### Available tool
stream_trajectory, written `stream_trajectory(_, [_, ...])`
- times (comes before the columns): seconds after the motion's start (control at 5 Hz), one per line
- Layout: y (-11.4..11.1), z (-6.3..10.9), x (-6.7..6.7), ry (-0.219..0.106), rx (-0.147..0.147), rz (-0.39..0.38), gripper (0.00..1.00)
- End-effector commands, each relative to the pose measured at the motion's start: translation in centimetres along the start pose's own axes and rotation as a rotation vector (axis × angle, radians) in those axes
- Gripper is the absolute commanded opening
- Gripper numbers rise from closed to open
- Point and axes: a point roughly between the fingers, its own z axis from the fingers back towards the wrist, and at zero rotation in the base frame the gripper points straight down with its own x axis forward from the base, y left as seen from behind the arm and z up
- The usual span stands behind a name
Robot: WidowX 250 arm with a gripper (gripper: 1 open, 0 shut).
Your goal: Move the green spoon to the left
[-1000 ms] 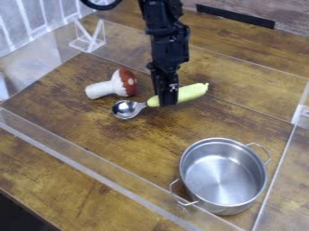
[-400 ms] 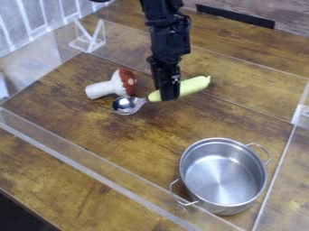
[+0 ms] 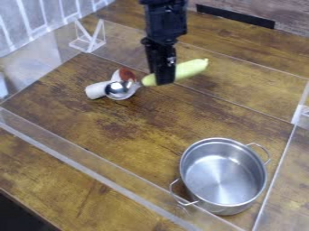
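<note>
The green spoon hangs tilted above the wooden table, its yellow-green handle up to the right and its shiny silver bowl down to the left. My gripper points down from above and is shut on the handle near its middle. The spoon's bowl overlaps the red-capped white toy mushroom, which lies on the table just left of the gripper.
A steel pot with two handles stands at the front right. Low clear acrylic walls ring the work area. A clear corner bracket sits at the back left, part of the wall.
The gripper has lifted the spoon off the table, and the spoon's bowl has shifted a little left, now in front of the mushroom. The mushroom and the pot have not moved.
</note>
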Motion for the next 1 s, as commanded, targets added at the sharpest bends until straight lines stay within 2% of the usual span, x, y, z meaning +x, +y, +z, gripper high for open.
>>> stream_trajectory(0.0, [0.3,5.2,-2.6,-0.079,0.094,0.034,0.0])
stream_trajectory(0.4, [0.2,6.0,-6.3,-0.09,0.11,0.078,0.0])
stream_trajectory(0.8, [2.1,5.4,-8.1,-0.081,0.099,0.078,0.0])
